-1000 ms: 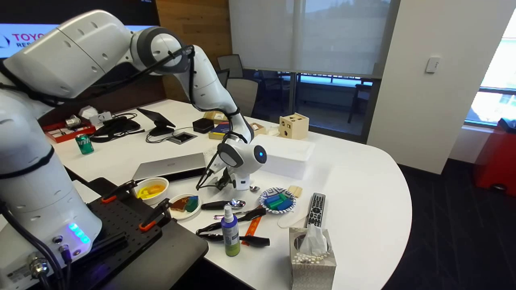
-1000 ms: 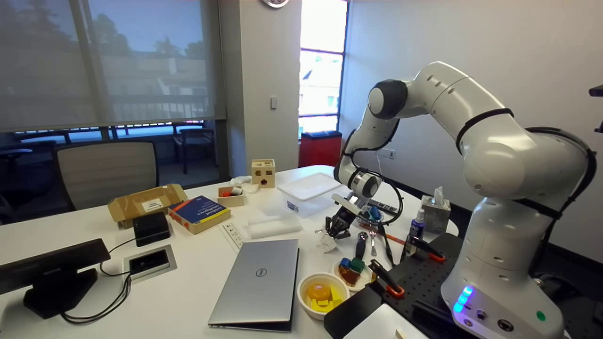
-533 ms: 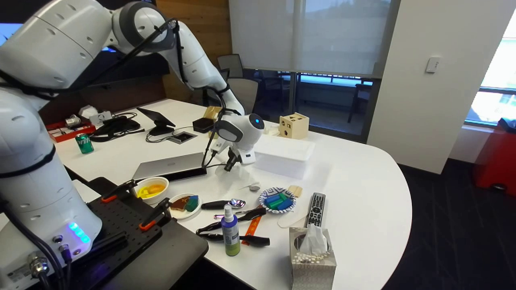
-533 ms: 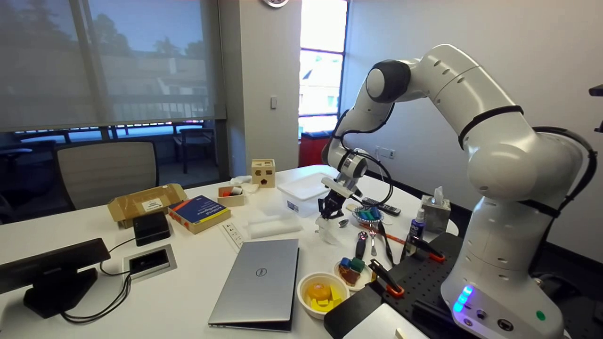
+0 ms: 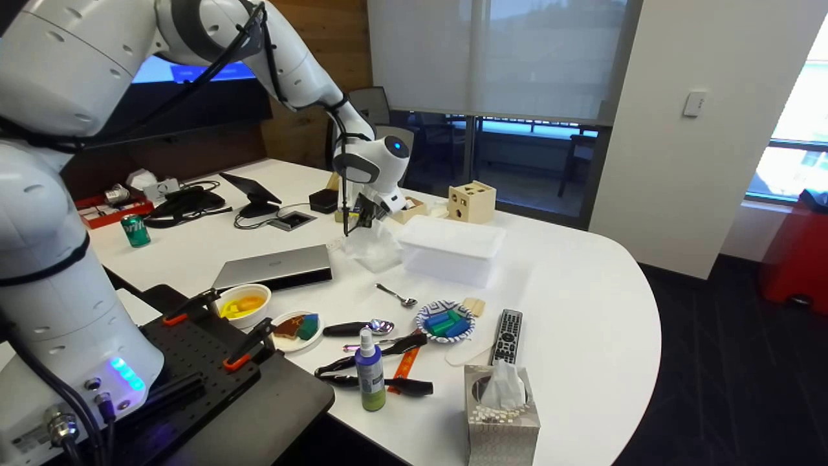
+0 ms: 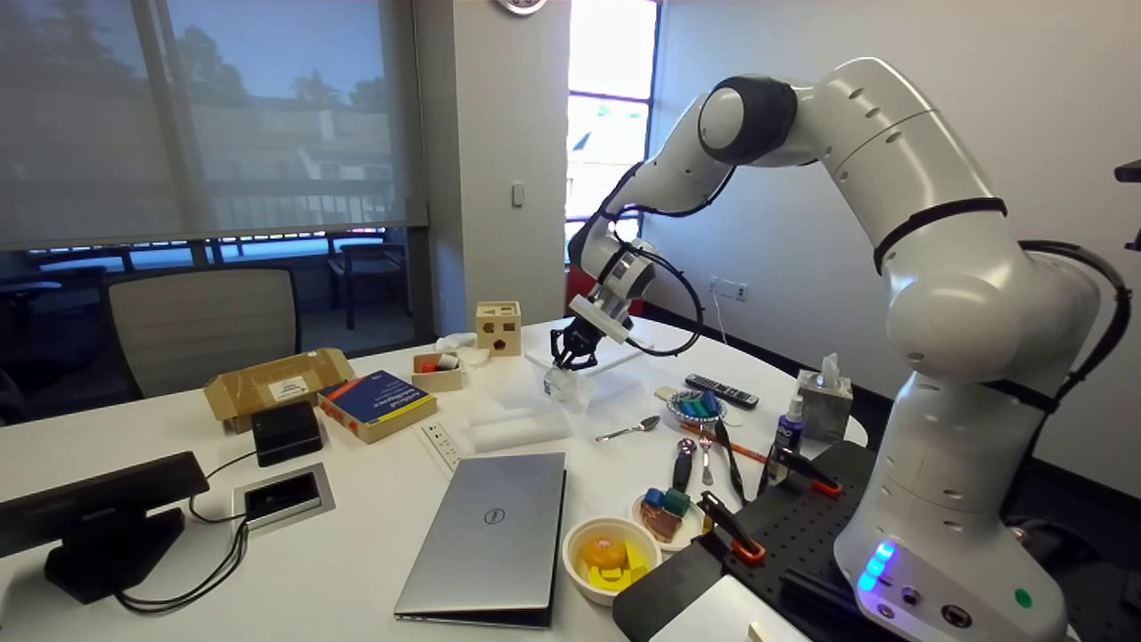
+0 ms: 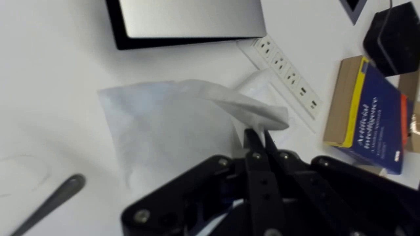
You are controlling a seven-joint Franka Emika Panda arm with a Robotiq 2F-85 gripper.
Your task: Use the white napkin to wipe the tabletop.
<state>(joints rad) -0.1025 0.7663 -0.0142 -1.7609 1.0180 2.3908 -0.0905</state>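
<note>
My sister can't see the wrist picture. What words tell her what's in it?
A black gripper pinches a thin white napkin over a white tabletop. There's a silver laptop at top, a white outlet strip, a blue book at right and a spoon handle at lower left.

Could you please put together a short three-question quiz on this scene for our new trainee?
1. Open question: What do the fingers hold in the wrist view?

2. True or false: The spoon lies on the tabletop, apart from the fingers.

3. Multiple choice: In an exterior view, what is the main colour of the can?
A) Red
B) Green
C) Orange

Key:
1. The napkin, pinched between them.
2. True.
3. B.
</note>
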